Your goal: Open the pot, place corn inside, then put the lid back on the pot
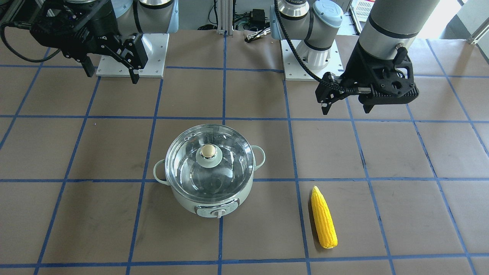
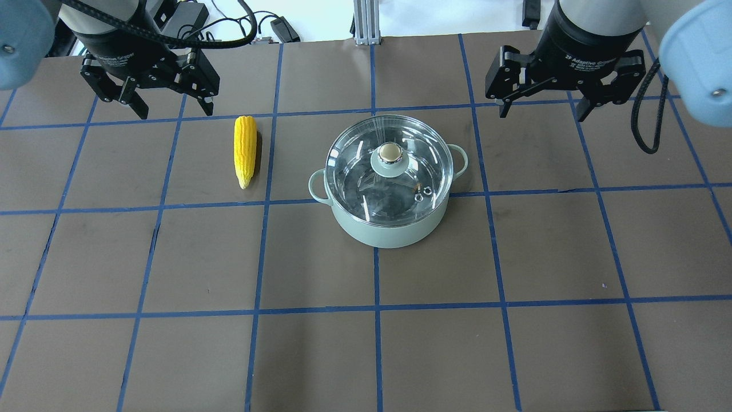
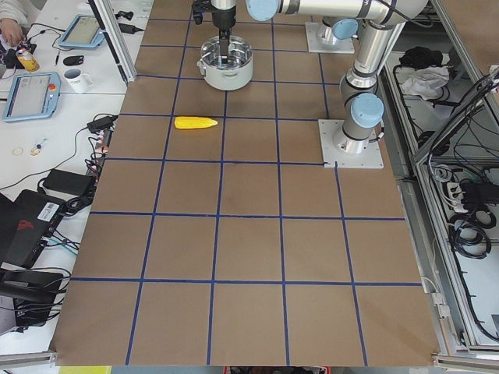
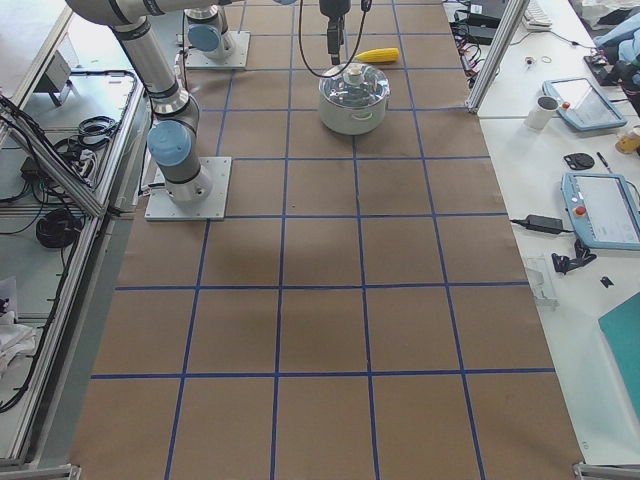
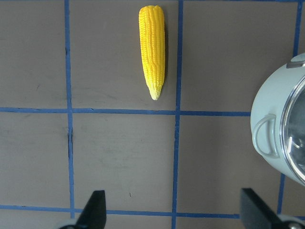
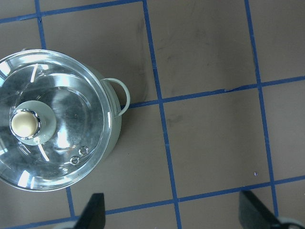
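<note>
Looking down from behind and across; distant from both bench (image 3: 234,249) ends; close from wrists, sharing the pot (image 5: 269,98).

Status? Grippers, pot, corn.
Left gripper open, empty, near corn. Right gripper open, empty, near pot. Lid on pot; corn lying on table beside it. No obstruction seen.

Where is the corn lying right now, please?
In the overhead view the corn lies on the table left of the pot, near the left pincer.
</note>
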`<state>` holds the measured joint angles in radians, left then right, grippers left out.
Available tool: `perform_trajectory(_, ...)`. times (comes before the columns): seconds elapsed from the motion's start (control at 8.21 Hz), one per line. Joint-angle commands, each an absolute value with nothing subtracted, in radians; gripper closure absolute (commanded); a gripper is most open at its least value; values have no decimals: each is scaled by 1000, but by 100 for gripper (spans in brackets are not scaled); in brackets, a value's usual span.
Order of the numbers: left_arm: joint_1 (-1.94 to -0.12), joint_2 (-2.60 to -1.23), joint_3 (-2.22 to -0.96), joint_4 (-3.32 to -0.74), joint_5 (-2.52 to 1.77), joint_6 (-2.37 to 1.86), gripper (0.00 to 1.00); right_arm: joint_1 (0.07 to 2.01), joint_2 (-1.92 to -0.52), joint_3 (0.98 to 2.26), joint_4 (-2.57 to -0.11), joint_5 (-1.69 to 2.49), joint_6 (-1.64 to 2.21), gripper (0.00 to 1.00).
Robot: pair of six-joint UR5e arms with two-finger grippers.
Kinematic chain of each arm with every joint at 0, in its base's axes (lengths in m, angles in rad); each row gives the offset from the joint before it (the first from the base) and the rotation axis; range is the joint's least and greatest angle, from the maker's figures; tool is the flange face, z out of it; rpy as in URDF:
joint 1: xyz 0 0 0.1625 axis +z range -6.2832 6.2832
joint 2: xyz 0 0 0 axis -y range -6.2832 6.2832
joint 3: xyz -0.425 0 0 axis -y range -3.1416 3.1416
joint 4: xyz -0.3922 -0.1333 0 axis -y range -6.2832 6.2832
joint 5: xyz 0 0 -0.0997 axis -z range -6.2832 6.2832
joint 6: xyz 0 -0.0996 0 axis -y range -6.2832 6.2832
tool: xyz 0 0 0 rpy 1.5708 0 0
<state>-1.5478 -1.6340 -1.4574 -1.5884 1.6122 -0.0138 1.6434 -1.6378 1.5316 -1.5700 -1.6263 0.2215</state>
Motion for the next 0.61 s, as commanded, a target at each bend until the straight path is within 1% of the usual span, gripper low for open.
perform_trajectory(0.0, -1548, -1632, -1460, -1591, 1618, -11, 0, 1643, -1637, 1531, -1577, -1629, 215, 0)
perform_trajectory(0.24, -1545, -1643, -1460, -1589, 1617, -3, 0, 1643, -1637, 1532, -1574, -1629, 213, 0)
perform_trajectory(0.49, -1536, -1698, -1462, -1530, 1618, 11, 0, 1646, -1637, 1532, -1572, -1621, 215, 0)
